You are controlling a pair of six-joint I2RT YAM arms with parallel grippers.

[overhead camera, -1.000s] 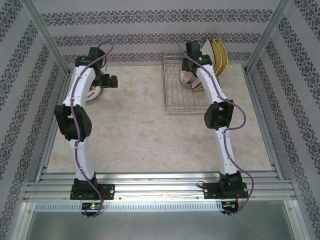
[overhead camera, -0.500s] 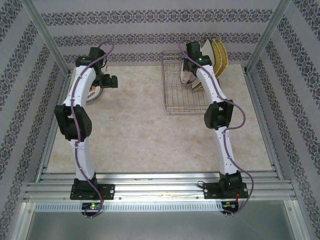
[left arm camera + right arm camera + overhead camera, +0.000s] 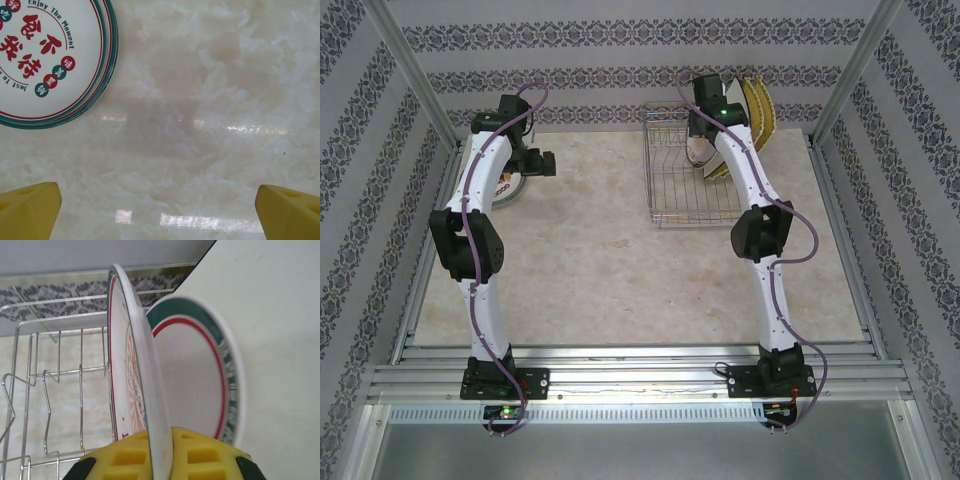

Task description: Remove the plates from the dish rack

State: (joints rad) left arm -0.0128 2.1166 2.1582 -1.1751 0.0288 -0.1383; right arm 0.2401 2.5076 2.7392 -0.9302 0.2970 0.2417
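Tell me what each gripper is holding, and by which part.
The right gripper is shut on the rim of a round red-patterned plate standing in the dish rack, one finger on each face. The left gripper is open and holds nothing.

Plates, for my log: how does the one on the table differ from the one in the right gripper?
The table plate lies flat; the pinched plate stands on edge at the dish rack. The table plate sits free near the open left gripper; the right gripper is shut on the pinched plate. Both: round, white.
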